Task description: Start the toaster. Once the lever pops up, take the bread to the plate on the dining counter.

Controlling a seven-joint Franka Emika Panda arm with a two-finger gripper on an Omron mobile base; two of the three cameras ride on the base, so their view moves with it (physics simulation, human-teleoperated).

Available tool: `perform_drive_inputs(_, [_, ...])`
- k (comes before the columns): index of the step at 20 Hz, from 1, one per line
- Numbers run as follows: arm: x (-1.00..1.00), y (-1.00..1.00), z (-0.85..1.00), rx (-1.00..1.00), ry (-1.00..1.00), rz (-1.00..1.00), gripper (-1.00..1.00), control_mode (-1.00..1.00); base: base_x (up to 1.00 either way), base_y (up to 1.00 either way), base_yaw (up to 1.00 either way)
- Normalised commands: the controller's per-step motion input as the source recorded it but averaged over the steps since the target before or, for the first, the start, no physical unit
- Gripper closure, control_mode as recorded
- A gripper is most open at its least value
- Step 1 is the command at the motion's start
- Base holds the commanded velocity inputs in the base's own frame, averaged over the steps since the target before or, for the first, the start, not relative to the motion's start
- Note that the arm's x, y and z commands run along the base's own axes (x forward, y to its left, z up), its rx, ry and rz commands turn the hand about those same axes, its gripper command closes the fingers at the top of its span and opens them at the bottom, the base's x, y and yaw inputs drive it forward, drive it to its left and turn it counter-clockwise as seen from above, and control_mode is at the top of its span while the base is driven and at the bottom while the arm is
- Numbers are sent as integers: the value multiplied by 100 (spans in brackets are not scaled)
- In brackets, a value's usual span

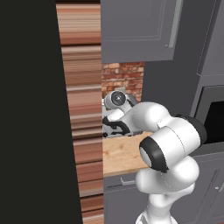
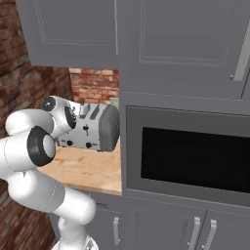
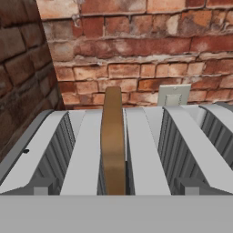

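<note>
On the left of the hand view a dark red-brown brick side wall (image 3: 22, 68) closes in the corner, and against it begins the boxy silver-grey metal toaster (image 3: 82, 154) with its ribbed slots running away from the camera. In the second slot from the left stands the thin brown slice of bread (image 3: 113, 136), upright and edge-on, its top rising well clear of the slot rim. Further right lie more empty slots, and behind them a small white wall socket plate (image 3: 173, 94) on the back brick wall (image 3: 136, 45).

In the right base view the toaster (image 2: 97, 128) sits on the light wooden table (image 2: 88, 168) in the brick corner, its small black knobs and levers on the front, with the black built-in microwave (image 2: 190, 156) to the right. The white arm reaches in over the toaster; the pincer's tips are hidden behind the arm, and it appears released, jaws spread as wide as they go and holding nothing.

The bread should be light, dry and stiff but crumbly, so a hard squeeze could break it. The best hold is likely on the raised top part, one finger on each flat face, then a straight lift out of the slot. The metal toaster should be rigid and heavy enough to stay put.
</note>
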Motion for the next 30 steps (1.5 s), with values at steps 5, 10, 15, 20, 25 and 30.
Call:
perform_drive_inputs(5, [0, 0, 0, 0, 0, 0, -100, -100, 0, 0, 0])
perform_drive_inputs(10, [0, 0, 0, 0, 0, 0, -100, -100, 0, 0, 0])
perform_drive_inputs(15, [0, 0, 0, 0, 0, 0, -100, -100, 0, 0, 0])
perform_drive_inputs(20, [0, 0, 0, 0, 0, 0, -100, -100, 0, 0, 0])
perform_drive_inputs(25, [0, 0, 0, 0, 0, 0, -100, -100, 0, 0, 0])
perform_drive_inputs(30, [0, 0, 0, 0, 0, 0, -100, -100, 0, 0, 0])
